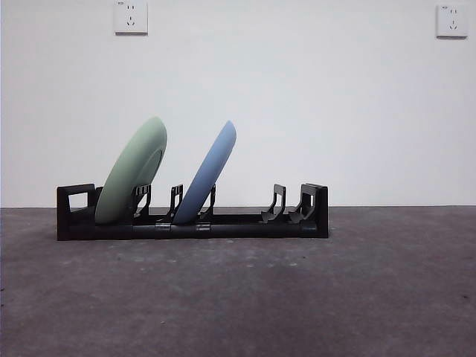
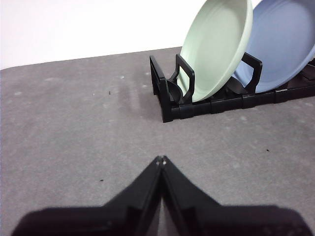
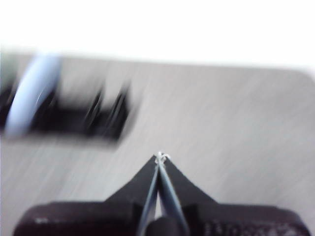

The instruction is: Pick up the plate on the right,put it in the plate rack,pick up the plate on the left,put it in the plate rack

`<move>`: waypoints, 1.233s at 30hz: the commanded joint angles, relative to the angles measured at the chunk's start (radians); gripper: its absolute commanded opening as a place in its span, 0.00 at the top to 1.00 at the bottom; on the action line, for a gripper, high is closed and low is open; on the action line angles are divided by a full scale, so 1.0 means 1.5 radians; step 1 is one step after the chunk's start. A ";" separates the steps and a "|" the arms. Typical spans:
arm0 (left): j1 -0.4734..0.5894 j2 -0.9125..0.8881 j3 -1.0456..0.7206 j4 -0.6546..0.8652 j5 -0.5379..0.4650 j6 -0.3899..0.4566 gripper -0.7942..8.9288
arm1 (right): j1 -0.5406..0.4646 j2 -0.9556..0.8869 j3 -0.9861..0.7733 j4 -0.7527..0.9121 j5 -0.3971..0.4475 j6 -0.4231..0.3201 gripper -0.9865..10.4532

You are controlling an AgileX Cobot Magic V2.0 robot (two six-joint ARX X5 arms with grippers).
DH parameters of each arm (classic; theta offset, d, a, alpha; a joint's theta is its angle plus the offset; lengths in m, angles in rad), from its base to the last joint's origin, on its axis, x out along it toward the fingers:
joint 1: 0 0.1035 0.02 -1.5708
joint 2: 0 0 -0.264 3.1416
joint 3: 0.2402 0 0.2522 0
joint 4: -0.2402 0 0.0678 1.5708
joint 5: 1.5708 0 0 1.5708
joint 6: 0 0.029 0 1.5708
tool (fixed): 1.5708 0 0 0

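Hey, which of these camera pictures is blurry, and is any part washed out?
Right wrist view: smeared by motion blur, the blue plate and plate rack only streaks, the background blown out white, though the shut right hand is fairly crisp. Left wrist view: sharp, with the green plate and shut left hand clear. Front view: sharp, evenly lit.

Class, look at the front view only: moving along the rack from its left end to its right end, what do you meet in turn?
Left boxy end of the plate rack → green plate → blue plate → two empty dividers → right boxy end.
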 commanded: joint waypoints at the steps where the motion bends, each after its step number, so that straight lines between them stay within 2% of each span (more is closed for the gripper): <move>1: 0.001 -0.001 -0.007 0.007 0.000 -0.004 0.92 | -0.040 -0.073 -0.096 0.086 0.005 0.010 0.91; 4: 0.001 -0.001 -0.007 0.007 0.000 -0.004 0.92 | -0.072 -0.159 -0.244 0.210 0.008 0.012 0.91; 7: 0.001 -0.001 -0.007 0.007 0.000 -0.004 0.92 | -0.073 -0.220 -0.375 0.295 0.008 0.012 0.91; 14: 0.001 -0.001 -0.007 0.007 0.000 -0.004 0.92 | -0.073 -0.293 -0.518 0.330 0.008 0.014 0.91; 21: 0.001 -0.001 -0.007 0.007 0.000 -0.004 0.92 | -0.072 -0.346 -0.588 0.323 0.008 0.028 0.91; 37: 0.001 -0.001 -0.007 0.007 0.000 -0.004 0.92 | -0.072 -0.345 -0.587 0.324 0.013 0.041 0.91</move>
